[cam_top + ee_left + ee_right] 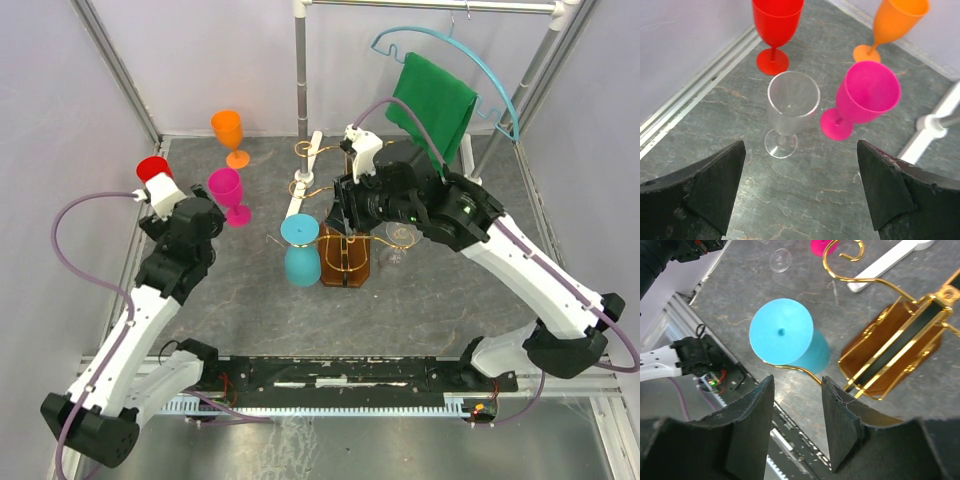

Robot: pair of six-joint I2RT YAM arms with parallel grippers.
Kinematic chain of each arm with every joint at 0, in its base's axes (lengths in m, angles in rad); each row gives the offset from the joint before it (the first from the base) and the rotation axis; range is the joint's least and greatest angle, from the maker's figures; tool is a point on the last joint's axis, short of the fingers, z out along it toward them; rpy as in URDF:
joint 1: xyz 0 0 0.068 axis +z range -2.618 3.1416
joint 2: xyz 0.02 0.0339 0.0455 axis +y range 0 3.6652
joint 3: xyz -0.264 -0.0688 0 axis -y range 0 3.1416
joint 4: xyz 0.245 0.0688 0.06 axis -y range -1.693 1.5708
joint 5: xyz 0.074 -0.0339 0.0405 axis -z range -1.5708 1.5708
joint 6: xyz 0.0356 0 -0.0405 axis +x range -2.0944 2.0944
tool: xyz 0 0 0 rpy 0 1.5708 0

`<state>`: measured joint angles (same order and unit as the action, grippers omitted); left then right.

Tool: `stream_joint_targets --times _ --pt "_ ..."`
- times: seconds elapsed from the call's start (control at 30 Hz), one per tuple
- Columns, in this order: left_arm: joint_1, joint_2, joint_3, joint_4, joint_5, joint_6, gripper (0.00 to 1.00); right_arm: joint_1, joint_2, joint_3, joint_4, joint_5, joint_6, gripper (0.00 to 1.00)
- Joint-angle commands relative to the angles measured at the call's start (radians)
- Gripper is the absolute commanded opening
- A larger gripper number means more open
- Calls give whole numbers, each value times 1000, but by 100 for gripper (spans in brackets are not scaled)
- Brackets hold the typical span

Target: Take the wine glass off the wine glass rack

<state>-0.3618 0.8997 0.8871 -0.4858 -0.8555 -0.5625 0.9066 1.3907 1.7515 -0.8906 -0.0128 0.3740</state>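
Right gripper (797,395) is hovering over the rack (892,352), its jaws standing a little apart and clamping nothing. One gold wire arm (790,368) of the rack is running into the gap between them. The blue glass (785,337) is hanging upside down from that arm, with its foot uppermost and its bowl pointing at the table (740,295). It is lying just beyond the fingertips, not between them. In the top view it is sitting just left of the rack's brown base.

The left gripper (800,165) is hanging at the far left of the table with its jaws wide apart and holding nothing. A clear glass (790,110) is standing upright just beyond its fingertips. A pink glass (862,97) is standing just right of the clear one in the wrist view. A red glass (775,25) and an orange glass (897,20) are standing farther back, all three upright on the table.

Behind the rack, a green cloth (435,100) is hanging on a teal hanger (450,45) from a grey rail (430,5).
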Motion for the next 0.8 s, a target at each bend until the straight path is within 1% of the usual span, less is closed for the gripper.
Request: stream_joint_targets --times 0.0,0.13,0.23,0.3,0.5,0.67,0.77 --pt "-5 -67 61 -67 152 -24 100 -32 31 -32 93 -209 129 50" --pt "-5 -77 84 -73 271 -36 100 -40 76 -29 112 -239 160 50" --pt "-5 -75 96 -71 346 -62 100 -44 110 -21 81 -206 177 51" --pt "-5 -70 105 -71 364 -68 100 -48 123 -14 60 -176 177 51" --pt "-5 -79 102 -45 409 -77 99 -62 128 -26 64 -168 181 52" --pt "-5 -88 90 -43 436 -86 99 -75 140 -58 111 -220 195 53" --pt "-5 -97 89 -45 437 -87 98 -80 151 -70 140 -253 206 51"
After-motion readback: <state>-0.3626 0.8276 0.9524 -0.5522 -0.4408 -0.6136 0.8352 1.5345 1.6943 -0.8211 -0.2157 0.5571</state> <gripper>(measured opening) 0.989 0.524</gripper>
